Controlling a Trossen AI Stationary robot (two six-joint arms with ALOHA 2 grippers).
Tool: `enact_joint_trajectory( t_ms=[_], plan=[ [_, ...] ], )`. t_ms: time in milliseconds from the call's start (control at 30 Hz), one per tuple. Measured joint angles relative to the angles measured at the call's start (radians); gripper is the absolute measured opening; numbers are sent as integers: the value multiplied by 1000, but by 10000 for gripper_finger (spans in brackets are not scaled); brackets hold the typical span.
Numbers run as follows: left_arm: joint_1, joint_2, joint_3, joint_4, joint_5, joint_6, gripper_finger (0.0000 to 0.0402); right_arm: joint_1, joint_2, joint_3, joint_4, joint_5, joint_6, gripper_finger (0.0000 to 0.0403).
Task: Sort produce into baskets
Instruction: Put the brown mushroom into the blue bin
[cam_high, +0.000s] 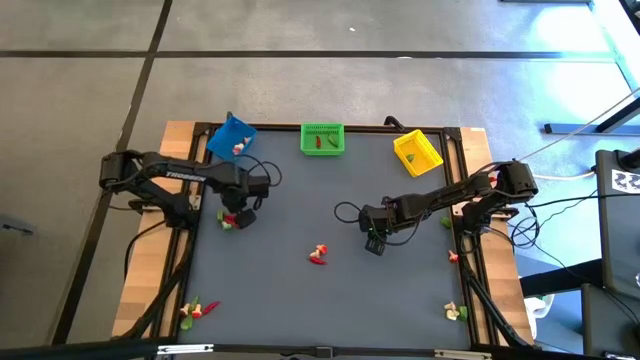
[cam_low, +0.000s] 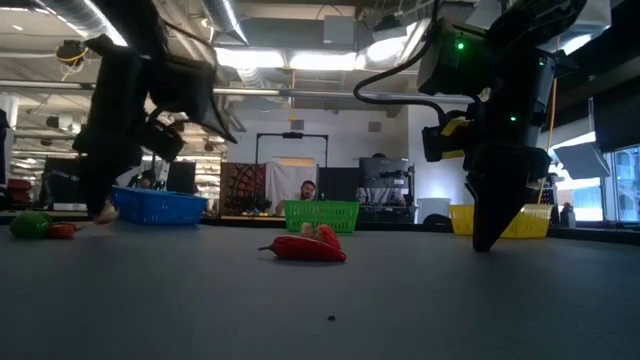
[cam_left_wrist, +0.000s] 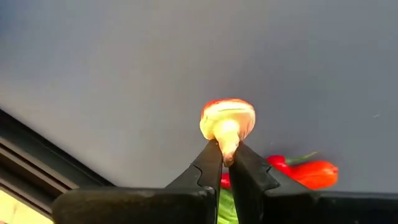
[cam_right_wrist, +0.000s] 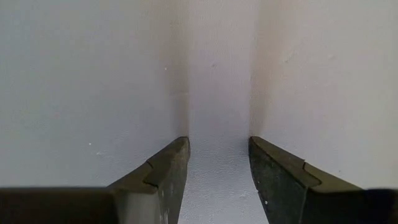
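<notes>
A whitish mushroom piece with a red-edged cap (cam_left_wrist: 227, 119) is pinched by its stem in the left claw (cam_left_wrist: 226, 160), whose fingers are closed tight on it, low over the left part of the dark desk (cam_high: 300, 300). Just beside it lie a red pepper (cam_left_wrist: 309, 172) and a green piece (cam_low: 30, 224). Another red piece (cam_high: 318, 255) lies mid-desk. Along the far edge stand the blue basket (cam_high: 231, 139), green basket (cam_high: 322, 139) and yellow basket (cam_high: 417, 153). More pieces sit at the near left corner (cam_high: 197, 309) and the right edge (cam_high: 455, 312). The right claw (cam_right_wrist: 217, 180) hovers partly open and empty over bare desk
</notes>
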Motion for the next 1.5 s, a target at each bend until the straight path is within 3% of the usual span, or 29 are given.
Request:
enact_joint_trajectory(
  t_ms=[433, 733, 1200, 1500],
  plan=[
    [51, -18, 130, -50, -71, 93, 19, 0, 0, 0, 0, 0, 0, 175],
    [209, -77, 192, -36, -124, 170, 19, 0, 0, 0, 2, 0, 0, 175],
    [514, -90, 195, 180, -139, 286, 19, 0, 0, 0, 8, 2, -4, 175],
    [637, -89, 194, 245, -139, 359, 19, 0, 0, 0, 9, 2, -5, 175]
  ],
)
